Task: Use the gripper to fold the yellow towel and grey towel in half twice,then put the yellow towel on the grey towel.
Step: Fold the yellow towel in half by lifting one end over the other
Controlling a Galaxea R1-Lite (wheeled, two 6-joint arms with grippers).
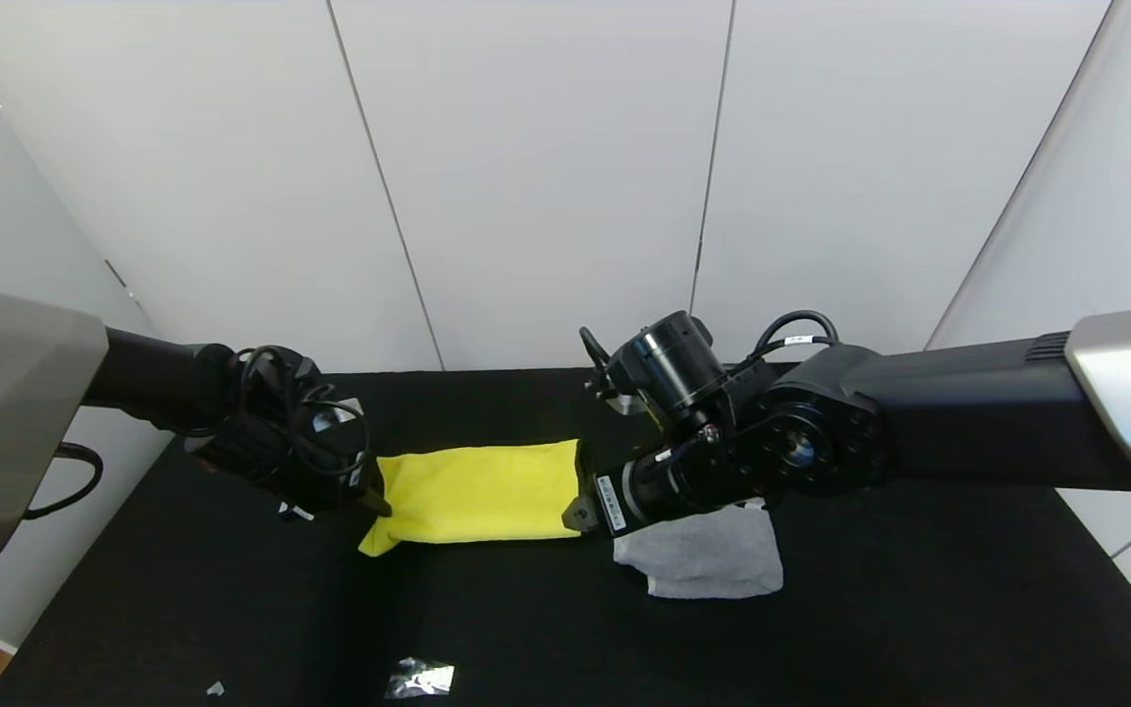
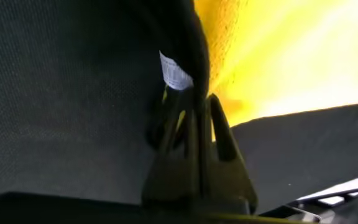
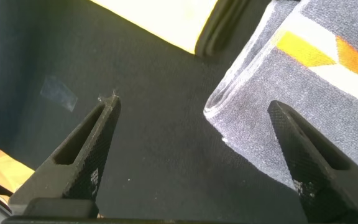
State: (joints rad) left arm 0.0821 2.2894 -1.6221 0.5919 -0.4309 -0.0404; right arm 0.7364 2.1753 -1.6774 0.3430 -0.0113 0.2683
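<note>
Two towels lie on the black worktop (image 1: pixel 821 628), one yellow and one grey, and two arms reach in over them, one from each side.

The yellow towel (image 1: pixel 482 491) lies folded near the middle of the worktop as a flat rectangle, its long side running left to right. Its black edge trim (image 2: pixel 188 43) and one small white tag (image 2: pixel 174 71) show in the left wrist view. The left tool (image 1: pixel 374 501) sits at the towel's left end, its jaws pressed together and pinching the trimmed edge of the cloth beside the tag.

The grey towel (image 1: pixel 708 555) lies folded just to the right of the yellow one and a little nearer the robot, partly under the right arm. Its orange patches (image 3: pixel 328 50) show in the right wrist view, with a white band between them.

The right tool (image 1: pixel 577 513) is raised above the worktop at the right end of the yellow towel, between the two towels. In its wrist view its two fingers (image 3: pixel 89 146) stand wide apart with bare worktop between them; the folded edge of the grey towel lies close to one finger, and nothing is held.

One crumpled bit of clear foil (image 1: pixel 419 678) lies near the front edge of the worktop.
</note>
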